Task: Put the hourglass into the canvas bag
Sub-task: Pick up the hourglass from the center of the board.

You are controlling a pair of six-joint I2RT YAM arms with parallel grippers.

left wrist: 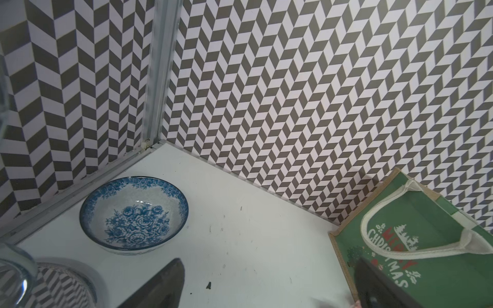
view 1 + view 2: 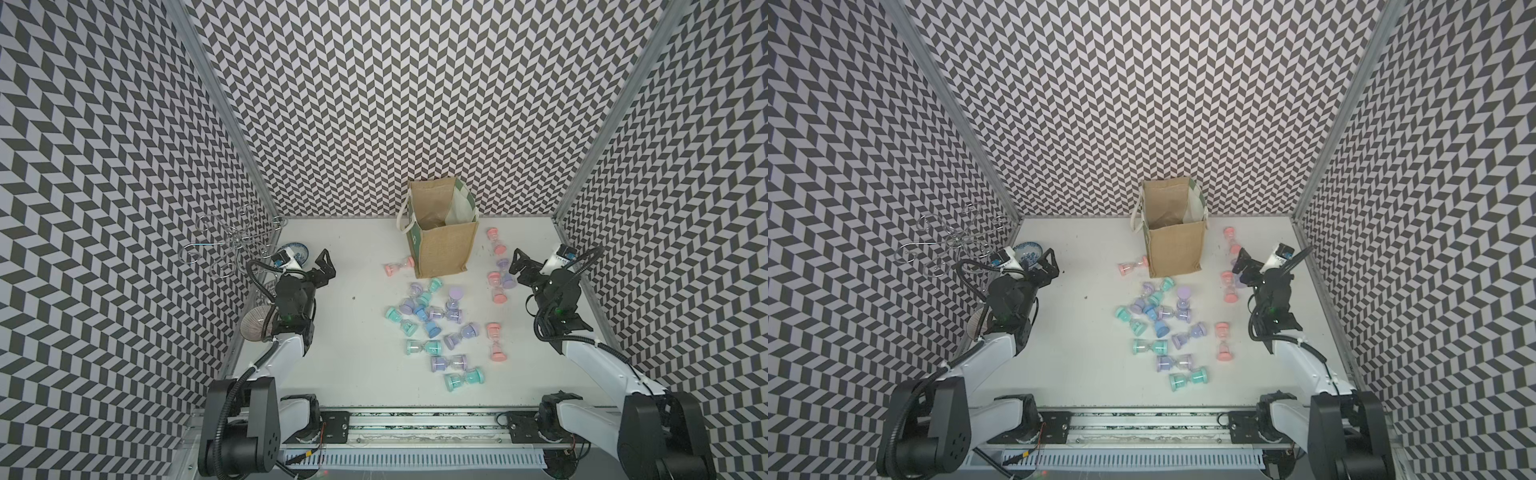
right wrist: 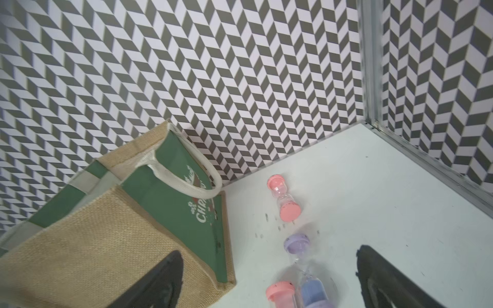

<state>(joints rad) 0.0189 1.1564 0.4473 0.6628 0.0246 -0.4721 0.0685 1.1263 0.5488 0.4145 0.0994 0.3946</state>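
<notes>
The canvas bag (image 2: 442,249) (image 2: 1175,253) stands upright and open at the back middle of the table; its green side shows in both wrist views (image 1: 426,256) (image 3: 93,240). Several pastel hourglasses (image 2: 432,318) lie scattered in front of it. Right of the bag lie a pink hourglass (image 3: 284,197), a purple one (image 3: 297,244) and another pink one (image 3: 278,293). My right gripper (image 2: 517,266) (image 2: 1241,266) (image 3: 268,254) hovers open over the purple one and holds nothing. My left gripper (image 2: 326,264) (image 2: 1050,262) (image 1: 268,266) is open and empty over bare table, left of the bag.
A blue floral bowl (image 1: 133,213) (image 2: 297,251) sits in the back left corner. Beside the left arm are a wire rack (image 2: 232,245) and a patterned dish (image 2: 255,324). Chevron walls close three sides. One pink hourglass (image 2: 399,266) lies against the bag's left foot.
</notes>
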